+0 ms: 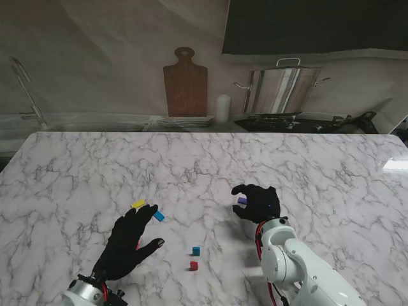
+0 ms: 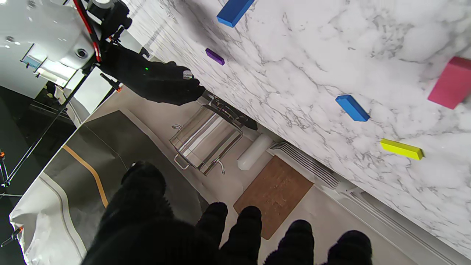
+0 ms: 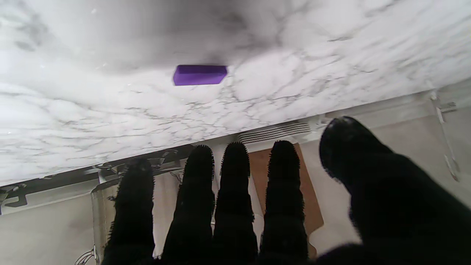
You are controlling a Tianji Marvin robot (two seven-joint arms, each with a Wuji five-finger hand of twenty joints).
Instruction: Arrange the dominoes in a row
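Note:
Six small dominoes show on the marble table (image 1: 204,159): yellow (image 1: 138,204), light blue (image 1: 159,215), dark blue (image 1: 196,250), red (image 1: 194,265), purple and pink. My left hand (image 1: 131,245) hovers palm down with its fingers spread, its fingertips close to the yellow and light blue pieces. Its wrist view shows the yellow (image 2: 402,149), light blue (image 2: 352,108), purple (image 2: 215,56) and a pink domino (image 2: 450,86). My right hand (image 1: 258,203) curls open just above the purple domino (image 3: 199,74), which lies flat, apart from the fingertips (image 3: 235,154).
Along the back wall stand a wooden cutting board (image 1: 185,83), a white cylinder (image 1: 222,108), a stack of plates (image 1: 186,121) and a steel pot (image 1: 282,89) on a stove. A metal faucet (image 1: 25,89) is at the far left.

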